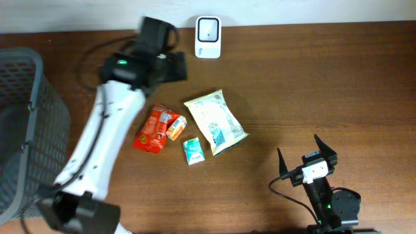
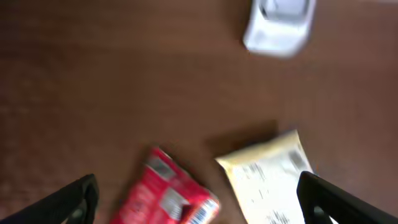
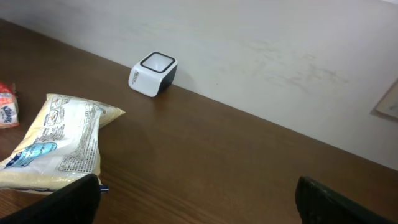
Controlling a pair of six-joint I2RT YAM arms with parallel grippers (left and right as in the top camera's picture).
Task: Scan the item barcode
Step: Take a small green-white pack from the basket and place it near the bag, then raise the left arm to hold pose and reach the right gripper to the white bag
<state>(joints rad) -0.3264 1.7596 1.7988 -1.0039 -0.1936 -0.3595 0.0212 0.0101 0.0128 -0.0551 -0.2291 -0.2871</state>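
brown wooden table point(image 1: 338, 84); left tool point(image 2: 196, 186) and right tool point(image 3: 198, 184) both stand wide apart.

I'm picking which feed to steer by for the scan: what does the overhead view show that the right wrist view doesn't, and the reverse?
Only overhead: the grey mesh basket at the table's left end, and the white left arm reaching across. Only right wrist: the pale wall's upright face, with a light frame corner too cropped to identify. Both: the white box-shaped scanner, the cream plastic packet lying flat, the brown wooden table, and the open right gripper, holding nothing.
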